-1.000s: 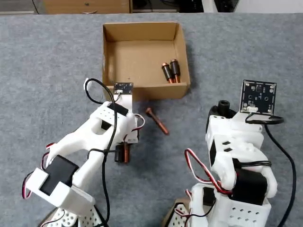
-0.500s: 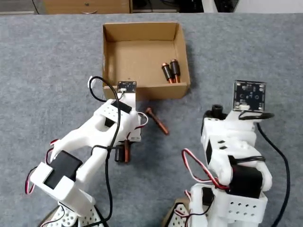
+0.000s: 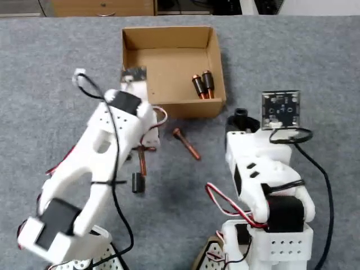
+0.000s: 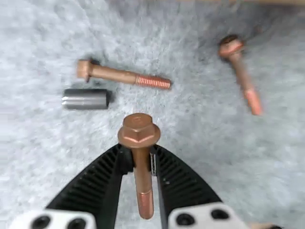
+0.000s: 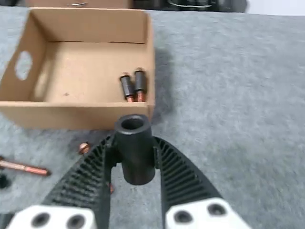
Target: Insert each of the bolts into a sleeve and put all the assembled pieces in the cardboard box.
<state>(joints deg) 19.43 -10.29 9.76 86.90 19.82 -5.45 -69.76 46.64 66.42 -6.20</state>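
Observation:
My left gripper (image 4: 140, 160) is shut on a copper bolt (image 4: 139, 138), held above the grey mat with its hex head pointing up. Below it lie a loose bolt (image 4: 123, 75) and a dark sleeve (image 4: 86, 98) side by side, with another bolt (image 4: 242, 74) farther off. From above, the loose bolt (image 3: 142, 161) and sleeve (image 3: 136, 183) lie beside the left arm, and the other bolt (image 3: 186, 144) lies in front of the cardboard box (image 3: 130, 62). My right gripper (image 5: 133, 164) is shut on an upright black sleeve (image 5: 135, 148), near the box's front right corner (image 3: 241, 117).
Two assembled pieces (image 3: 203, 84) lie against the box's right wall, also seen from the right wrist (image 5: 132, 87). The box's front wall (image 5: 71, 116) stands just beyond the right gripper. Grey mat stretches open to the right of the box. Wooden drawers (image 3: 101, 7) line the far edge.
The left arm has lifted and swung back toward the box's left front with a bolt, uncovering the loose bolt and sleeve. The right arm has shifted left and nearer the box with its sleeve.

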